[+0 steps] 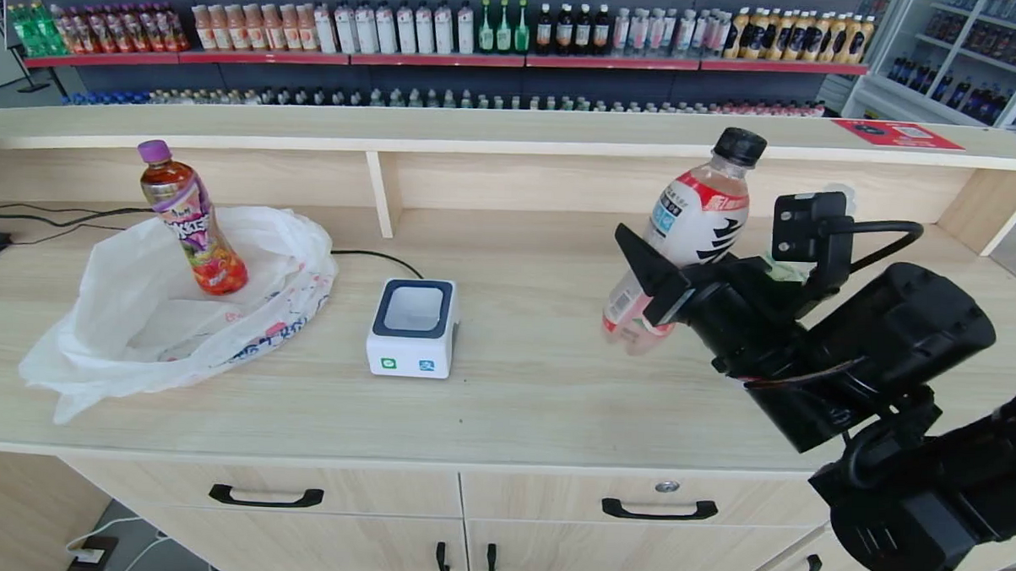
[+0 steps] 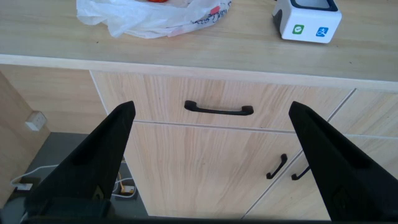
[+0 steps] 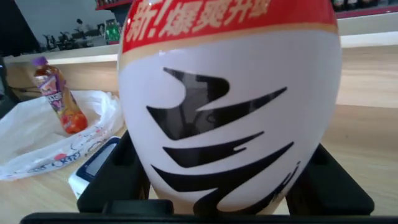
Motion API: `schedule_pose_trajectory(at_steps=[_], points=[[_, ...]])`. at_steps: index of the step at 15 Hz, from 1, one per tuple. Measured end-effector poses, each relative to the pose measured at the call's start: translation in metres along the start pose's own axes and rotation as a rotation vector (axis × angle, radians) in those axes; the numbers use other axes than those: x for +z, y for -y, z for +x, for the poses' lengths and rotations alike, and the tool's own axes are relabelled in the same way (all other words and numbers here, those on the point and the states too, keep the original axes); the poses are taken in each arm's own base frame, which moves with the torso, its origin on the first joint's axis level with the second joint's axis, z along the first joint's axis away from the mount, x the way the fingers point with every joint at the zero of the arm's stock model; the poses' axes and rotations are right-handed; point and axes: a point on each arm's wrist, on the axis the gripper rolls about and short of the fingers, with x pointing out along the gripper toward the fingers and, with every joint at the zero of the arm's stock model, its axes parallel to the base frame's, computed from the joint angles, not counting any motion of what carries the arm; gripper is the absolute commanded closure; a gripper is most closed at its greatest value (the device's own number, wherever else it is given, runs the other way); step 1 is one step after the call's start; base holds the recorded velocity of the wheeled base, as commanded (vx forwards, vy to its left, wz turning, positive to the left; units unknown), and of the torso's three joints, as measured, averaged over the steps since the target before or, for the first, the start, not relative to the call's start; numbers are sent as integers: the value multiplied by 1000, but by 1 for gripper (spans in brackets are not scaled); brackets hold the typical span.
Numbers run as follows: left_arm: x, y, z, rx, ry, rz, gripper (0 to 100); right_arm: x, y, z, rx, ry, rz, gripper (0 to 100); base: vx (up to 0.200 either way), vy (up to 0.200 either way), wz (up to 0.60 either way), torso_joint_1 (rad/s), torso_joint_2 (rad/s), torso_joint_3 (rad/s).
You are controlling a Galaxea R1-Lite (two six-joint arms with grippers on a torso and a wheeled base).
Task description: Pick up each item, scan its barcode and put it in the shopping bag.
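Counter (image 1: 538, 388): shopping bag (image 1: 135, 323) lies at left. Right gripper (image 1: 669, 283) clamps the pale bottle (image 1: 700, 216) low, tilted, in the air right of the scanner (image 1: 412, 326). Left gripper (image 2: 211, 106) gapes, empty. Risk: the top-heavy bottle pivots in the jaws and its barcode misses the scanner window.

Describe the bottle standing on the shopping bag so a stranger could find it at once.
Start at the wooden counter and look to its left end, where a white plastic shopping bag lies spread open. The bottle stands upright on it. Unlike the black-capped, white-labelled bottle gripped by the right tool, it has a purple cap and reddish-amber drink.
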Motion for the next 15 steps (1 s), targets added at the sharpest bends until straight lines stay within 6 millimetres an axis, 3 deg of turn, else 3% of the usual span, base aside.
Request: schedule_pose_trajectory(at_steps=[4,10,15], points=[[0,0,0,0,0,1,0,18,-23,-7,83,36,106,100,0,0,0,0,0,0],[0,0,0,0,0,0,0,51,-33,-22,409,61,258,100,0,0,0,0,0,0],[0,0,0,0,0,0,0,82,-57,-47,619,82,365,100,0,0,0,0,0,0]])
